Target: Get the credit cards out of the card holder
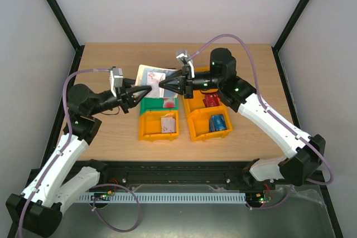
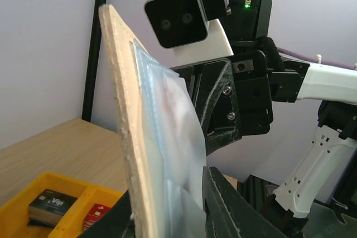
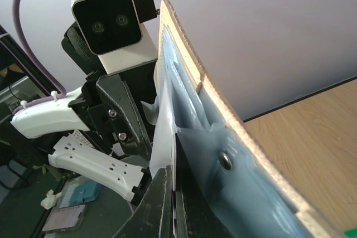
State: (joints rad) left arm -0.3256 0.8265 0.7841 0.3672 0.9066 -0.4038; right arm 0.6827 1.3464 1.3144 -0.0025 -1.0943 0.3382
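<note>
Though credit cards [image 1: 218, 122] already sit in the bins [image 1: 195, 130], your right pincer [image 1: 162, 86] is clamped shut at the card holder [image 1: 152, 74]; left pincer [image 1: 146, 89] grip unclear.

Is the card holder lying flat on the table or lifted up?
Lifted up. In the wrist views the card holder stands on edge in the air, between the left gripper and the right gripper.
</note>
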